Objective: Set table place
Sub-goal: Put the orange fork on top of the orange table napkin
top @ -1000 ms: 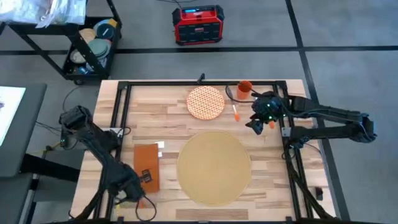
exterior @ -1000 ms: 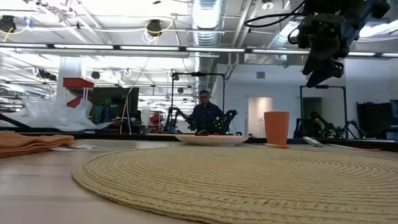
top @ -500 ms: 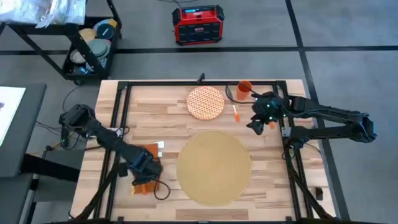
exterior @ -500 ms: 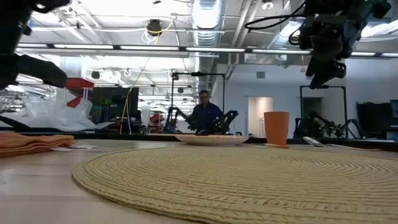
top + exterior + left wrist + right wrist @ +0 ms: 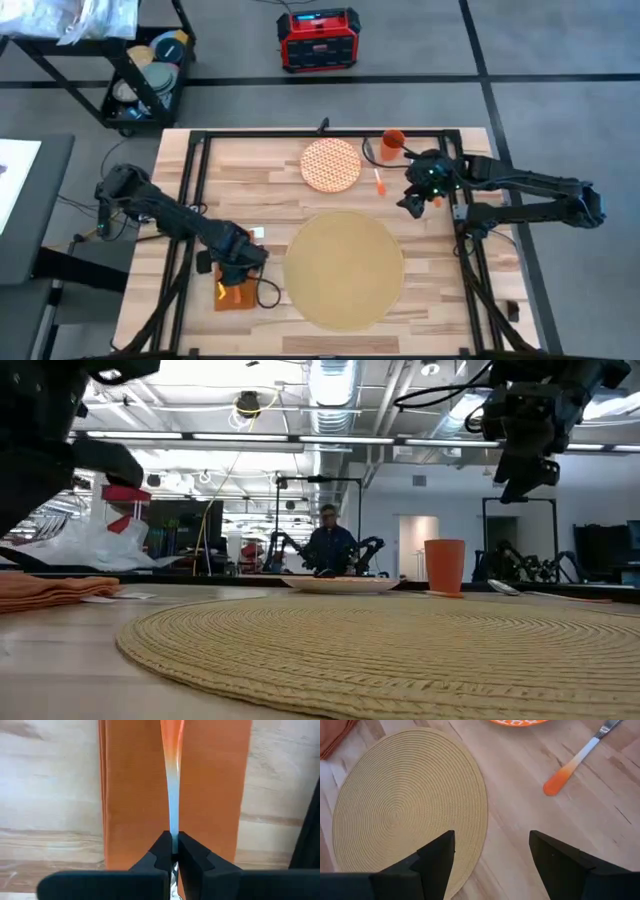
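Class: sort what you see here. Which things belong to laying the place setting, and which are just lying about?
For the job: placemat, plate, cup, napkin, utensil held by the left gripper, orange-handled utensil.

Lying about: red box, cart.

4 cams. High view looked straight down on the whole surface (image 5: 300, 180) and both arms. Low view sat at surface height, close to the placemat (image 5: 400, 650), facing level into the room. Left wrist cam pointed down, tight on the napkin (image 5: 135, 795). Right wrist cam looked down from higher up. High, low and right wrist views shared the placemat.
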Tool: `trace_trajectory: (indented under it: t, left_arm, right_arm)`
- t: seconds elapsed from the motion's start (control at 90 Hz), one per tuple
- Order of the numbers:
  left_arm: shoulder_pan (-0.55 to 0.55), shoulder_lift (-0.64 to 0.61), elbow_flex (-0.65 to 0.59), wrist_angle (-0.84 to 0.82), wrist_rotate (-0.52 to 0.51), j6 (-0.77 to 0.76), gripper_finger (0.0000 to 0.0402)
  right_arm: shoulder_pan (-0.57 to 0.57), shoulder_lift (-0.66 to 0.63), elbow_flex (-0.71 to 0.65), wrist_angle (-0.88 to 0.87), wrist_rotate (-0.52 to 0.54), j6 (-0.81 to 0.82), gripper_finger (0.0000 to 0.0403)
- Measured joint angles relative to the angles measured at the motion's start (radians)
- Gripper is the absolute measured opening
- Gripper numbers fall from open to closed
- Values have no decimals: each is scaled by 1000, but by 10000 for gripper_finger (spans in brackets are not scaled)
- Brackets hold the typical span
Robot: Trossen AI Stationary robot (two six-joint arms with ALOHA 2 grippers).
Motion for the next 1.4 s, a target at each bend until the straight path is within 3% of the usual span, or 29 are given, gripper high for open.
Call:
trace_trajectory:
  t: [0.489, 0.8, 1.4]
  left_arm:
    - [-7, -65, -124, 46, 1, 53, 0]
    - [-8, -64, -156, 177, -1, 64, 0]
    - [-7, -64, -214, 219, 43, 76, 0]
  right_arm:
    - [0, 0, 0, 1, 0, 49, 245]
    - [0, 0, 0, 1, 0, 50, 245]
    - [0, 0, 0, 1, 0, 55, 245]
